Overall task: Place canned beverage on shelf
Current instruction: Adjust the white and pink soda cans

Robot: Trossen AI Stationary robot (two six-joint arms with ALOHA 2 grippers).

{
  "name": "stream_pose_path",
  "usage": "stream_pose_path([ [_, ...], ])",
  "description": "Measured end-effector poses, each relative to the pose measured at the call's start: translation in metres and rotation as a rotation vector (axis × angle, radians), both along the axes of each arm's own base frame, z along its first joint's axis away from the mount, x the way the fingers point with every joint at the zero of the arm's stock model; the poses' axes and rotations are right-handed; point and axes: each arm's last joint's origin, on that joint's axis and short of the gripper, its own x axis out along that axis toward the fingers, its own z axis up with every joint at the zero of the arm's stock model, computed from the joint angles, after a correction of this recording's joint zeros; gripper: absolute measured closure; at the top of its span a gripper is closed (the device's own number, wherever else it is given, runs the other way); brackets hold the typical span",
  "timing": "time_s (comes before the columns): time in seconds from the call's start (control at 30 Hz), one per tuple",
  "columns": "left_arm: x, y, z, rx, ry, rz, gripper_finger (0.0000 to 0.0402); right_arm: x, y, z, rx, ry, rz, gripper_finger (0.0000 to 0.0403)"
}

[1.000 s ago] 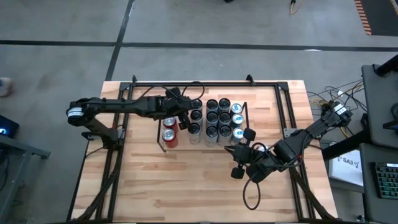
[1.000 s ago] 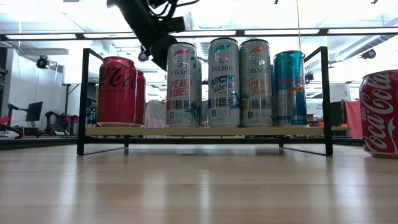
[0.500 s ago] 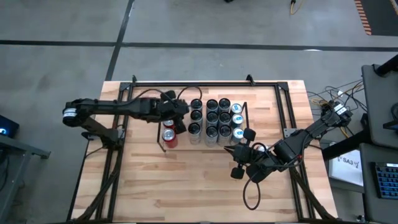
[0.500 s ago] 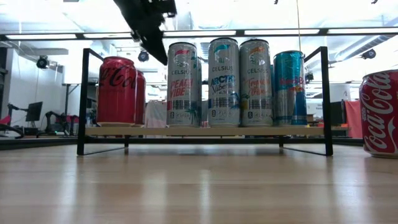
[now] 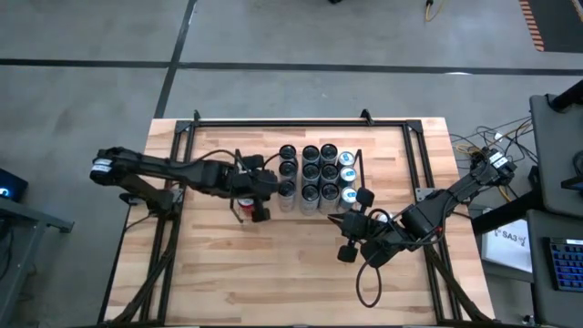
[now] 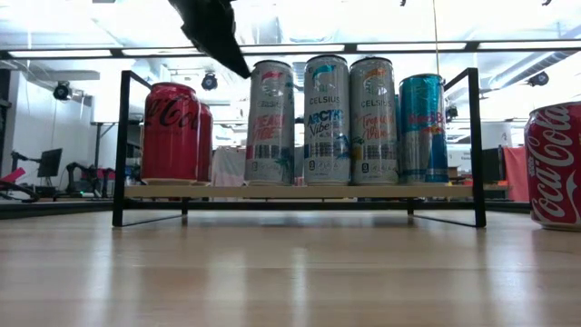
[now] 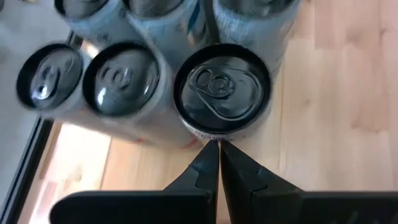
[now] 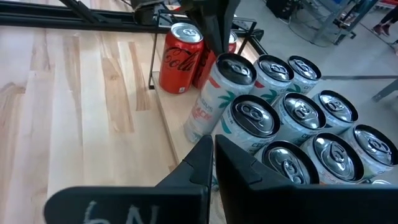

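Note:
The shelf [image 6: 300, 193] holds several tall slim cans and two red Coca-Cola cans [image 6: 171, 132] at its left end. My left gripper [image 7: 219, 144] is shut. It slants down over the red cans, with its tips at the front-left slim can [image 7: 221, 93], the one with the peach label [image 6: 270, 123]. My right gripper [image 8: 211, 143] is also shut and hangs still off the shelf's near right corner [image 5: 346, 221], touching nothing. Another Coca-Cola can [image 6: 556, 163] stands on the table at the right of the low view. My left gripper pushes with its shut fingertips [image 8: 214, 34] against the peach can's upper side, just under the rim [image 7: 214, 135], on the side facing the table's left. The fingers slant down from the left. The can stands on the shelf's wood base and leans slightly.
The black tubular frame [image 5: 273, 121] runs round the table. The shelf's wire end frames [image 6: 474, 145] stand at both ends. Bare wood lies on the table's near half [image 5: 273, 273]. Cables and a desk sit off the table to the right [image 5: 547, 182].
My left gripper, still shut, has swung toward the table's near edge along the shelf's left end, coming to the front-left slim can. That can has shifted a little toward the right on the shelf and shows blurred now.

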Motion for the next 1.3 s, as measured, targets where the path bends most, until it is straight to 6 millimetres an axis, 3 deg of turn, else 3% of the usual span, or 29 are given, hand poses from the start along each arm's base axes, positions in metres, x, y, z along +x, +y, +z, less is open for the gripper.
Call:
stream_pose_path([
  [0.37, 0.004, -0.003, -0.004, -0.012, -0.002, 0.021, 0.0402, 0.001, 0.0, 0.001, 0.005, -0.009, 0.001, 0.0394],
  [0.6, 0.003, 0.006, -0.001, 0.169, -0.003, 0.137, 0.0402, 0.001, 0.0, 0.001, 0.005, -0.01, 0.001, 0.0394],
  [0.77, 0.008, 0.017, -0.005, 0.191, 0.007, 0.169, 0.0402, 0.001, 0.0, 0.001, 0.004, -0.01, 0.002, 0.0394],
  [1.03, 0.019, 0.018, -0.007, 0.229, -0.027, 0.12, 0.0402, 0.001, 0.0, 0.001, 0.004, -0.01, 0.002, 0.0394],
  [1.3, 0.019, 0.019, -0.009, 0.243, -0.008, 0.116, 0.0402, 0.001, 0.0, 0.001, 0.004, -0.01, 0.002, 0.0394],
])
